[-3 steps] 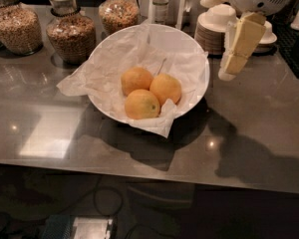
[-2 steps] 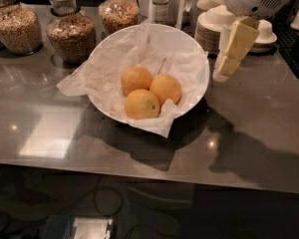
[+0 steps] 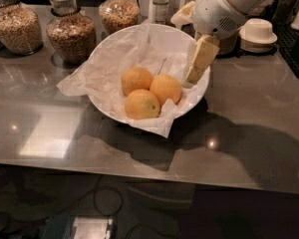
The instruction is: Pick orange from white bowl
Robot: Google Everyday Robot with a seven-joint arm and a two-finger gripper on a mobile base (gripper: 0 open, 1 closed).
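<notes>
End effector (image 3: 194, 74) hangs above the white bowl's (image 3: 162, 34) right rim; open. Orange (image 3: 165, 88) sits mid-bowl on paper (image 3: 74, 86), touching the other oranges (image 3: 137, 79). Probably firm, light and prone to rolling: grip across its widest middle.

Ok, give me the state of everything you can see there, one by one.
gripper, above the bowl's right side, apart from the oranges
bowl, upright, lined with paper, holding three oranges
left orange, whole, in bowl
right orange, whole, in bowl, nearest gripper
front orange, whole, in bowl
jars, upright, filled
bottle, upright
</notes>
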